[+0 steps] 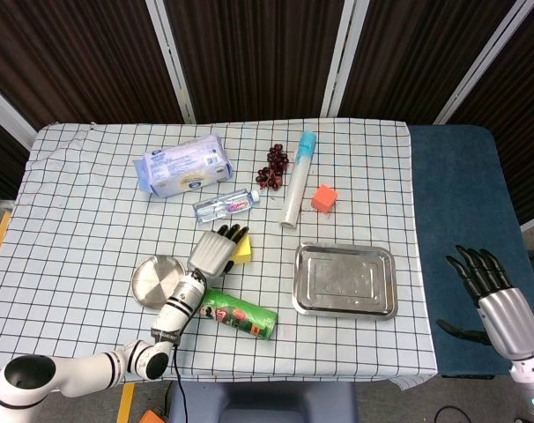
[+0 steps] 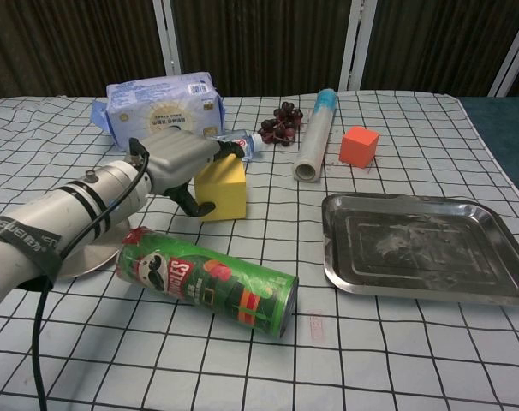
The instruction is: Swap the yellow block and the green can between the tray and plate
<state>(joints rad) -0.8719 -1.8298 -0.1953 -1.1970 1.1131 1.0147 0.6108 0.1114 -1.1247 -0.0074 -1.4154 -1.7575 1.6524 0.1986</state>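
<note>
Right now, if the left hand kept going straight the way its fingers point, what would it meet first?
The yellow block: the left hand is already on it. Beyond that lies the small water bottle, though depth is uncertain.

The green can (image 2: 206, 281), lying on its side at lower left of the chest view, shows the Pringles mascot face and part of the brand lettering, turned sideways and hard to read in full. The blue-and-white packet (image 2: 164, 101) at upper left carries printed wording and a round emblem, too small to make out. The small water bottle (image 1: 223, 206), left of centre in the head view, has a label, unreadable.
</note>
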